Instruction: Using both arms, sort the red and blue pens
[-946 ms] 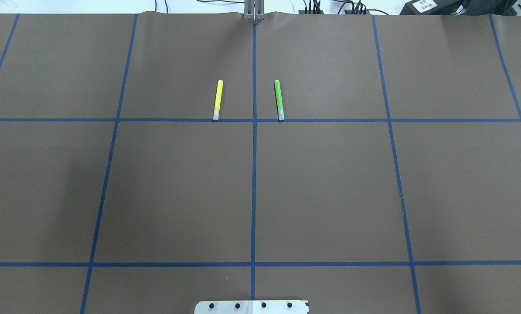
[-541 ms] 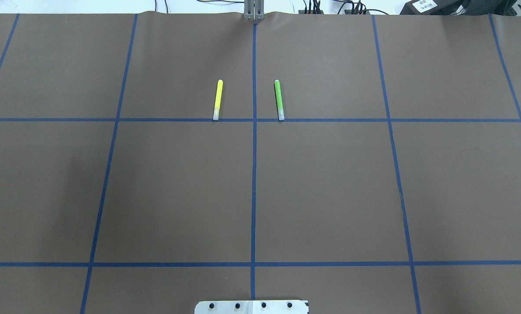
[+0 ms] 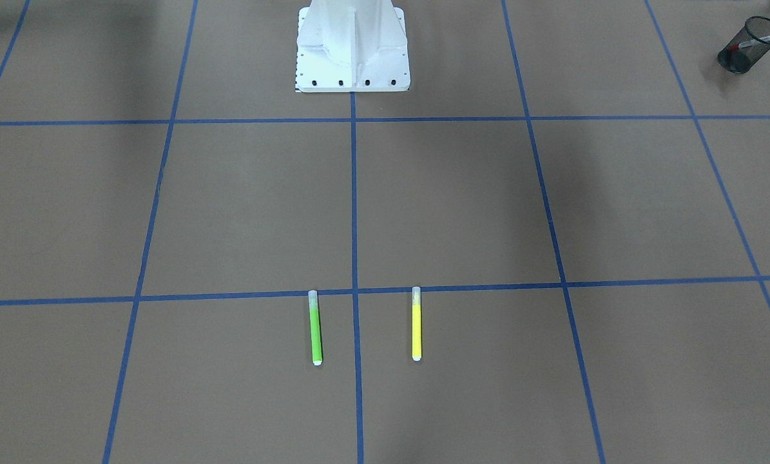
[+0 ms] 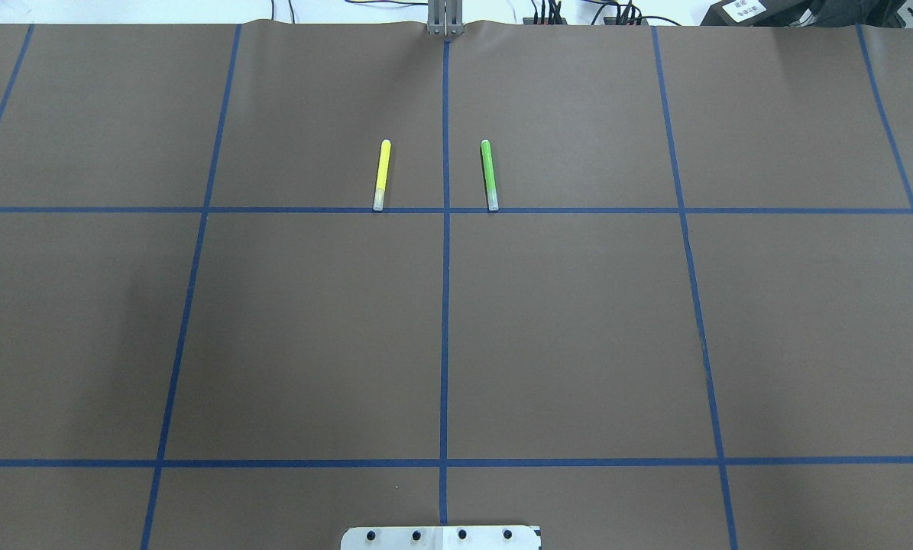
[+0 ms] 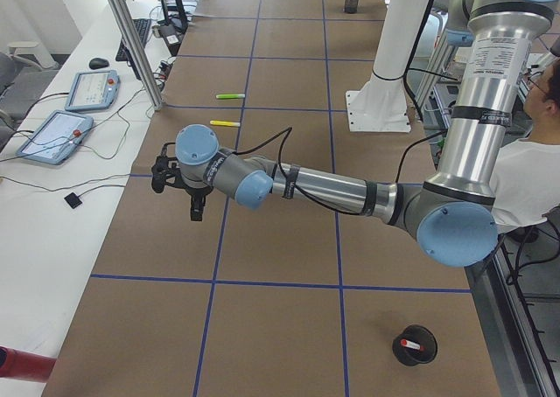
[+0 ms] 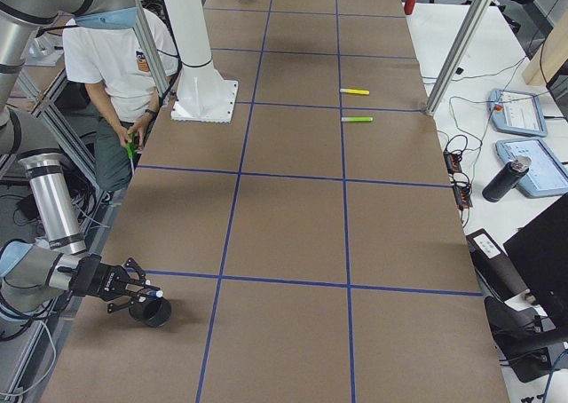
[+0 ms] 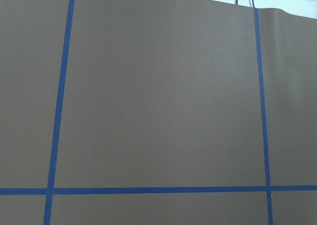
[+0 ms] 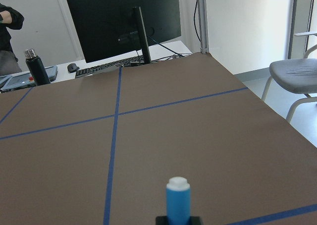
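The red pen stands in a black mesh cup at the table's corner on my left side; the exterior left view shows the red pen in that cup too. The blue pen, white tip forward, sticks out from my right gripper, which is shut on it. In the exterior right view the right gripper hovers just over a second black cup. My left gripper hangs above bare table; it is open.
A yellow marker and a green marker lie side by side across the centre tape line, far from both arms. The white robot base stands mid-table. A seated person is beside the table near the base.
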You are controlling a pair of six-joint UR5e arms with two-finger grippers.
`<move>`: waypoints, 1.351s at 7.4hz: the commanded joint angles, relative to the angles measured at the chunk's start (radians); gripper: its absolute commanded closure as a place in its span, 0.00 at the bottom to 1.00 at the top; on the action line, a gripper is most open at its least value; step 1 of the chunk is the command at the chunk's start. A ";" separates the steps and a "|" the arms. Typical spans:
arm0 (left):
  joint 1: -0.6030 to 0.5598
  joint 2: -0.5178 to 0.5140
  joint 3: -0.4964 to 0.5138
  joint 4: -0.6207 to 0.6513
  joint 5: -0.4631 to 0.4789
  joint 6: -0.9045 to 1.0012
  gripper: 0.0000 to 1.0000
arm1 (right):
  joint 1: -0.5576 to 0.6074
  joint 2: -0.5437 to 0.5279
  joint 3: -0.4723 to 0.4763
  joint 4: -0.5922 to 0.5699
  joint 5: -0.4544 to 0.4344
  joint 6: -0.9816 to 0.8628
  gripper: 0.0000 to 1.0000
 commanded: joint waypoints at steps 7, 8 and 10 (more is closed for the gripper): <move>-0.002 -0.003 -0.011 0.000 0.000 0.000 0.02 | 0.013 0.021 -0.109 0.001 0.006 -0.059 0.70; -0.002 -0.003 -0.017 0.008 0.000 -0.002 0.02 | 0.013 0.021 -0.108 0.000 0.006 -0.059 0.41; -0.002 -0.003 -0.046 0.044 0.002 0.000 0.02 | 0.016 0.021 -0.100 0.000 0.008 -0.053 0.00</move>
